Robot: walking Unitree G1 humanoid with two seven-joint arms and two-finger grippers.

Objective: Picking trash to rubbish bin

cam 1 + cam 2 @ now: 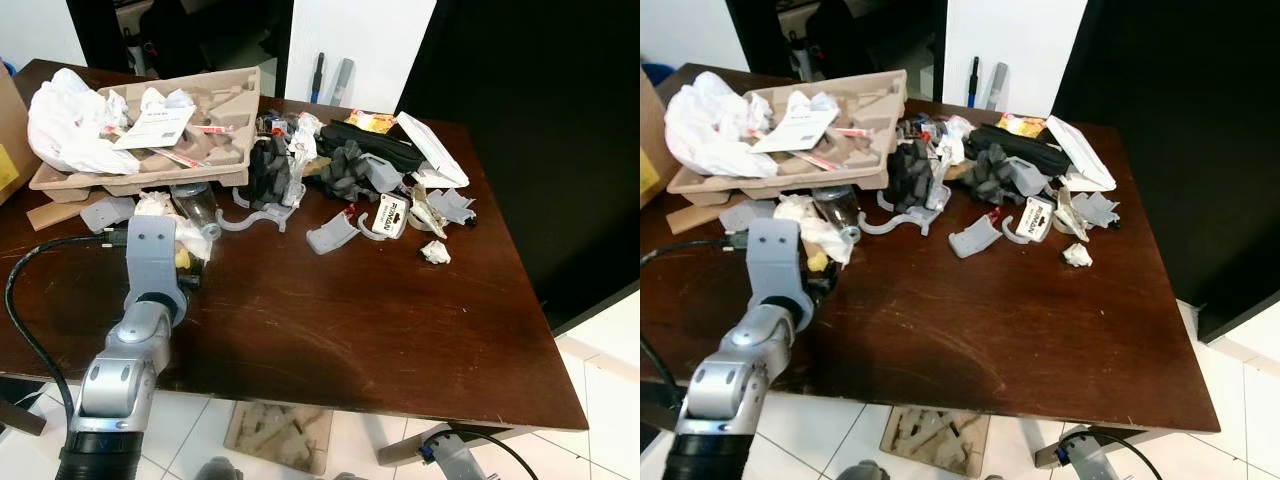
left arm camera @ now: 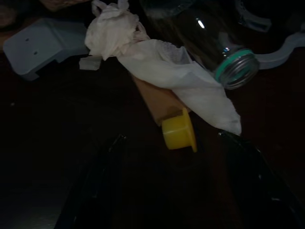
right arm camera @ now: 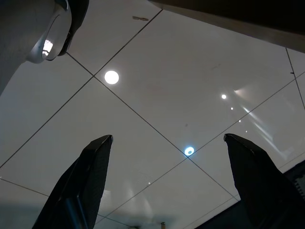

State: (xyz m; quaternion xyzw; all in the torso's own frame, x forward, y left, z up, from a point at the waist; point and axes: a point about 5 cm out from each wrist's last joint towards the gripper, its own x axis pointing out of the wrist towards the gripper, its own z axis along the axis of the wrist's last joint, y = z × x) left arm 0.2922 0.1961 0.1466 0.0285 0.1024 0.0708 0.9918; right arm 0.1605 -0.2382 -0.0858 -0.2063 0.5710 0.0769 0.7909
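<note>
**Litter along the far side of the desk, left hand low over a yellow cap**

The dark wooden desk [image 1: 330,330] takes up most of the room in front of the robot, its near half bare and its far half strewn with rubbish. Biggest of the lot is the moulded cardboard tray [image 1: 150,140] at the far left corner, with a crumpled white plastic bag [image 1: 65,120] slumped over its left end and a printed white card [image 1: 155,125] lying on top; the card's red and black print is too small to read. Along the far edge to the right lies a long black case [image 1: 375,145], with dark grey foam lumps [image 1: 268,170] in front of it and a flat white packet [image 1: 430,148] toward the far right corner. A yellow snack wrapper [image 1: 372,121] sits behind the case. Grey plastic brackets [image 1: 330,232] lie scattered toward the middle, one carrying a white label [image 1: 392,215] whose dark lettering I can't make out. A small ball of paper [image 1: 435,252] sits alone in front of the litter on the right.

Near the left edge, the left hand [image 2: 169,179] hovers with its fingers spread apart, just short of a small yellow cap [image 2: 179,133]. White tissue [image 2: 157,62] drapes over a brown cardboard piece [image 2: 155,100] touching the cap, and a clear bottle [image 2: 214,47] with a teal ring at its neck lies right against the tissue, crowding that side. A grey bracket [image 2: 33,45] lies just beyond.

The right hand [image 3: 169,183] hangs below the desk with fingers apart, over glossy white floor tiles [image 3: 157,95].
</note>
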